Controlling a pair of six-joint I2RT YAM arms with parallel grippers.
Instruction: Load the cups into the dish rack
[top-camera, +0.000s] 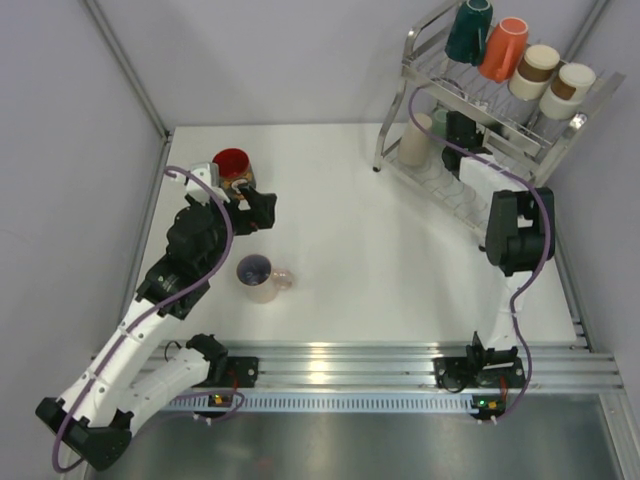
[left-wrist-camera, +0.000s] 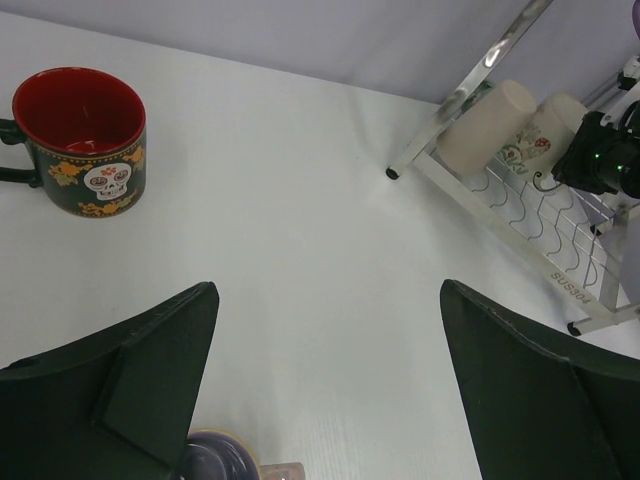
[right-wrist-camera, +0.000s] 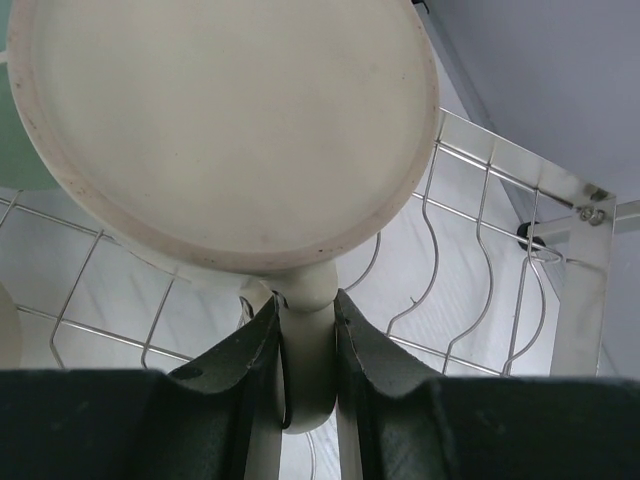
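Observation:
In the right wrist view my right gripper (right-wrist-camera: 307, 320) is shut on the handle of a cream mug (right-wrist-camera: 220, 130), whose base faces the camera over the wavy wires of the dish rack (right-wrist-camera: 470, 270). From above, that gripper (top-camera: 462, 130) is at the lower tier of the dish rack (top-camera: 412, 45), beside a beige cup (top-camera: 417, 140). Dark teal (top-camera: 468, 30), orange (top-camera: 503, 48) and white-and-brown (top-camera: 535, 70) cups lie on the top tier. My left gripper (top-camera: 262, 212) hangs open over the table between a red-lined skull mug (top-camera: 232, 165) and a pinkish mug (top-camera: 260, 278).
The left wrist view shows the skull mug (left-wrist-camera: 85, 140) at the far left, the pinkish mug (left-wrist-camera: 215, 460) just below the left finger, and the rack's foot (left-wrist-camera: 393, 173) with the beige cup (left-wrist-camera: 487, 128) at the right. Grey walls close in the table.

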